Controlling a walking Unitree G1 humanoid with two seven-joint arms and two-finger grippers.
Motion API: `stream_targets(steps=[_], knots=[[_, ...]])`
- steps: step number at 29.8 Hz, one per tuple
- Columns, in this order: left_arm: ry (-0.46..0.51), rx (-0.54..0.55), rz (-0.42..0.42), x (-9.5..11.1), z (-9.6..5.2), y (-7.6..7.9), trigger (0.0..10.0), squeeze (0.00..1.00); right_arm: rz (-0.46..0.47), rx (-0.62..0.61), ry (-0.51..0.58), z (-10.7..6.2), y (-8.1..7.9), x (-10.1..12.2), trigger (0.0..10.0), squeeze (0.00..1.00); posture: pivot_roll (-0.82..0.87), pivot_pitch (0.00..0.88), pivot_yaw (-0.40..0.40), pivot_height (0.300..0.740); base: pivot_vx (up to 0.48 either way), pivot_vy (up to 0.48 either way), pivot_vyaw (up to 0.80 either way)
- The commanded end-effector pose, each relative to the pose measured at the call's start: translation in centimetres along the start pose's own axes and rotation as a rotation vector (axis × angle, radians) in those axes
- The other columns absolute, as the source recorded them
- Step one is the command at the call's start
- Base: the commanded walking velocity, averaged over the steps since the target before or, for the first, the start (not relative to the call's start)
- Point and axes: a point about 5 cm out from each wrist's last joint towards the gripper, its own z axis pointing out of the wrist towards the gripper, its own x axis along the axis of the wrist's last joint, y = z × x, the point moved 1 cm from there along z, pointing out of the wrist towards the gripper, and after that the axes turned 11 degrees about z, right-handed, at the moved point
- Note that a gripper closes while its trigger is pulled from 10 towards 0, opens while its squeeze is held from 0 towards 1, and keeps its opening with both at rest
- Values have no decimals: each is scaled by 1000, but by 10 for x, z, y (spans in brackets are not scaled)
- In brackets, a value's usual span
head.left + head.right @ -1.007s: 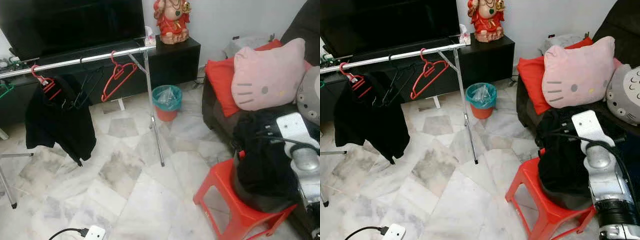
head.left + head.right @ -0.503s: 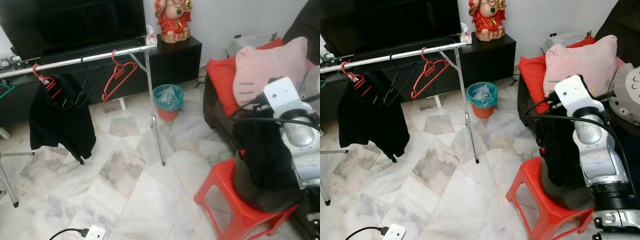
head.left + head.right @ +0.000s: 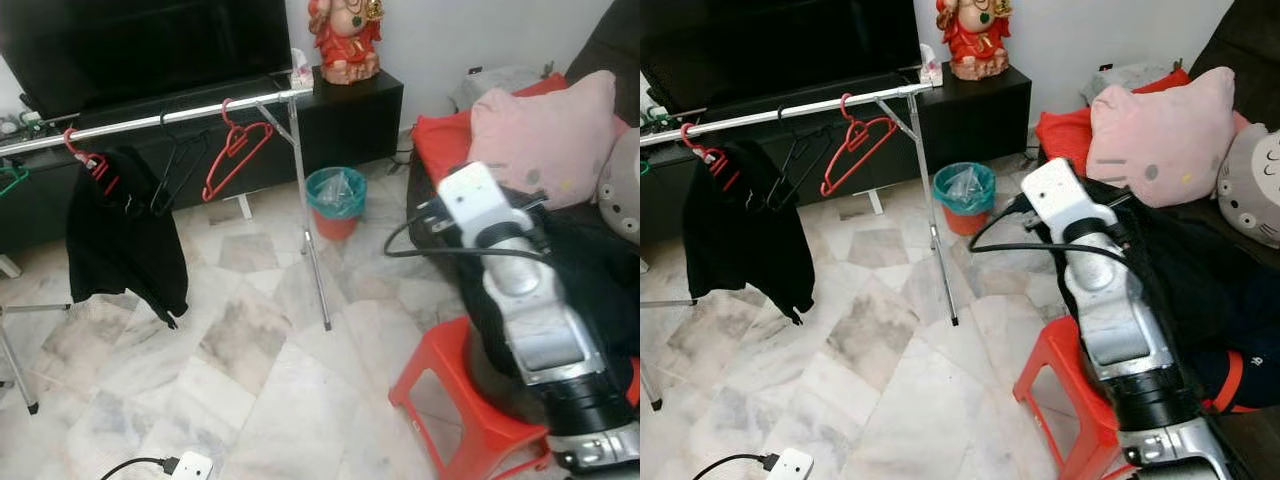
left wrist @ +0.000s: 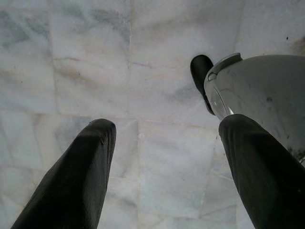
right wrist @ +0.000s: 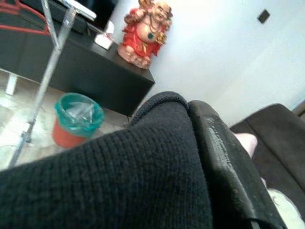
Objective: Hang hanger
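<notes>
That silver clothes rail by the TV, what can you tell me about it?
The clothes rail is a shiny metal bar, seemingly steel, running level in front of the black TV cabinet. Thin slanted legs stand on the marble floor. From it hang a red hanger, a black hanger, a green hanger and a black garment on another red hanger. Its far left end runs out of frame.

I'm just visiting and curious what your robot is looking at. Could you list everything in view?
Clothes rail: one, silver, before the TV cabinet.
Hangers: two red, one black, one green, on the rail.
Black garment: one, hanging from the rail.
Bin: one, teal and red, on the floor.
Figurine: one, red, on the cabinet.
Cushions: pink, red, on the sofa.
Stool: one, red, beside the sofa.
Black knit cloth: one, pressed against the right gripper's finger.
Left gripper: open, above the marble floor.
</notes>
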Motion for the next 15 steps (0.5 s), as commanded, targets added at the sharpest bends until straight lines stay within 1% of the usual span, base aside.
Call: stream_targets(steps=[1, 3, 4, 7, 8, 9, 10, 12, 13, 15], knots=[[-5, 0, -6, -3, -1, -2, 10000, 0, 3, 14, 80, -3, -7, 18, 0, 0, -78, 0, 114, 740, 0, 0, 0], [-4, -1, -7, -3, -1, -2, 10000, 0, 29, 56, 123, -4, -19, 27, 0, 0, -79, 0, 113, 740, 0, 0, 0], [-4, -1, -7, -3, -1, -2, 10000, 0, 29, 67, 133, -4, -22, 29, 0, 0, -78, 0, 112, 740, 0, 0, 0], [-4, -2, -9, -3, -1, -2, 10000, 0, 72, 98, 158, -6, -30, 35, 0, 0, -79, 0, 111, 740, 0, 0, 0], [-4, -1, -8, -3, -1, -2, 10000, 0, 111, 150, 202, -9, -39, 44, 0, 0, -80, 0, 111, 740, 0, 0, 0], [-4, 0, -8, -3, -1, -2, 10000, 0, 190, 237, 275, -16, -54, 59, 0, 0, -80, 0, 111, 740, 0, 0, 0], [-4, 0, -8, -3, -1, -2, 10000, 0, 217, 266, 298, -18, -58, 64, 0, 0, -80, 0, 111, 740, 0, 0, 0], [-3, 1, -8, -3, -1, -2, 10000, 0, 223, 365, 342, -25, -72, 71, 0, 0, -79, 0, 110, 740, 0, 0, 0], [-3, 2, -8, -3, -1, -2, 10000, 0, 236, 409, 344, -28, -77, 71, 0, 0, -78, 0, 108, 740, 0, 0, 0], [-3, 3, -8, -3, -1, -2, 10000, 0, 244, 452, 345, -31, -81, 70, 0, 0, -80, 0, 108, 740, 0, 0, 0]])
